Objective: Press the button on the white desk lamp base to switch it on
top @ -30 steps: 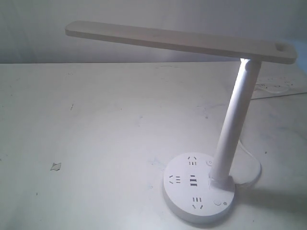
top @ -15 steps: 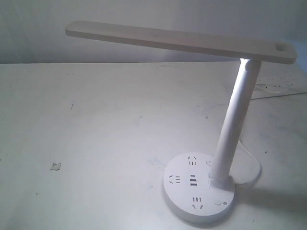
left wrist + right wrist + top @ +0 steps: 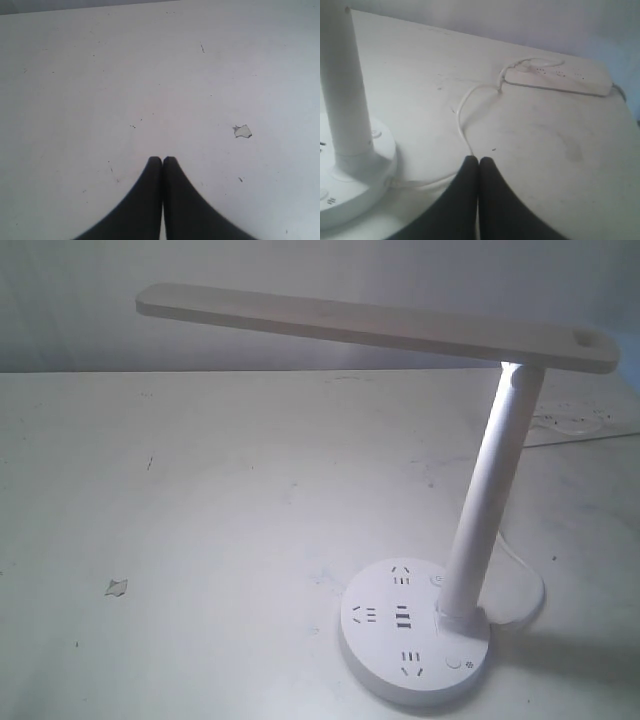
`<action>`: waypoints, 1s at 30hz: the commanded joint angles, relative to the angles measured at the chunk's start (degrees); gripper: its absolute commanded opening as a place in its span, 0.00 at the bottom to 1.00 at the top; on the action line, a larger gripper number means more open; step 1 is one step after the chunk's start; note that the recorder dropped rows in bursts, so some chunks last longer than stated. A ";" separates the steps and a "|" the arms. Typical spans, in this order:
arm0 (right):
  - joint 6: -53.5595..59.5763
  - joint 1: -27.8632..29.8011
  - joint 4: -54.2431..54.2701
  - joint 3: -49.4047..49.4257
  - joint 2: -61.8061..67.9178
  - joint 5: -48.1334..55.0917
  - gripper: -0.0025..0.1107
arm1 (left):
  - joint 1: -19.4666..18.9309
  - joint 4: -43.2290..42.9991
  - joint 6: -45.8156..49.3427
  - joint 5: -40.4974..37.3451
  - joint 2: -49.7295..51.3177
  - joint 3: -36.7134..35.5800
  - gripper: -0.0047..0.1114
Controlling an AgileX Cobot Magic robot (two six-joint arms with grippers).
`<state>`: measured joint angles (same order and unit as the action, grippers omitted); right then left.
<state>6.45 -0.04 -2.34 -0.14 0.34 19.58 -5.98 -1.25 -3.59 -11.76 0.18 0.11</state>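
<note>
The white desk lamp base [image 3: 400,650] sits at the front right of the table, carrying dark socket slots. The button [image 3: 455,662] lies on its near right side, beside a tiny sun-like mark; a smaller button [image 3: 437,580] sits behind the pole [image 3: 490,500]. Neither gripper shows in the exterior view. My left gripper [image 3: 162,159] is shut and empty over bare table. My right gripper [image 3: 479,159] is shut and empty, hovering beside the white desk lamp base [image 3: 355,195] near the cord [image 3: 462,125]. The button [image 3: 322,193] is cut off at that view's edge.
The long flat lamp head [image 3: 370,325] stretches left above the table. A white power strip [image 3: 560,80] lies beyond the right gripper, its cord running back to the base. A small chip mark [image 3: 116,587] marks the table at the front left.
</note>
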 commanded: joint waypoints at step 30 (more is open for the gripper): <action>-20.69 0.04 -10.02 0.14 -0.34 0.34 0.02 | 0.47 0.03 0.00 0.22 -0.18 -0.11 0.04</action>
<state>-13.65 -0.04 -11.95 -0.14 0.34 19.75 -5.98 -1.25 -3.59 -11.76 0.18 0.11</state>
